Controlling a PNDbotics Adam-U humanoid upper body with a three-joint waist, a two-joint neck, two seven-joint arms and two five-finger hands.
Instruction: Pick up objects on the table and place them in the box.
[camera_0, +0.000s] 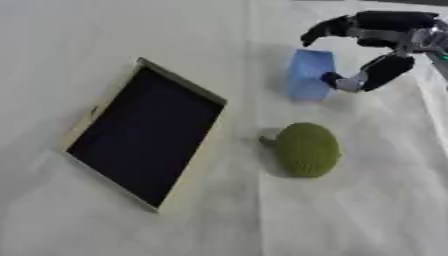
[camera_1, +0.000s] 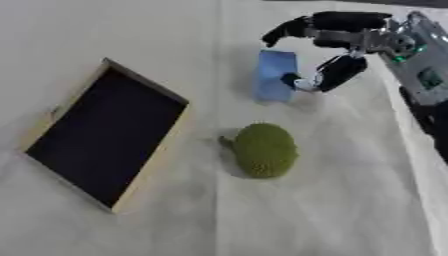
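Note:
A light blue block (camera_0: 310, 74) stands on the white table at the upper right. My right hand (camera_1: 337, 35) comes in from the upper right and hovers at the block's right side. The fingers arch over the block's top and the thumb (camera_0: 374, 75) curls toward its right face; whether they touch it I cannot tell. A green bumpy fruit-shaped object (camera_0: 305, 149) lies below the block. The box (camera_0: 144, 132), a shallow wooden tray with a black inside, lies tilted at the left and holds nothing. My left hand is out of sight.
A white cloth (camera_0: 350, 215) covers the table, with a fold line running down the middle. Part of my right forearm (camera_1: 424, 65) fills the right edge in the right eye view.

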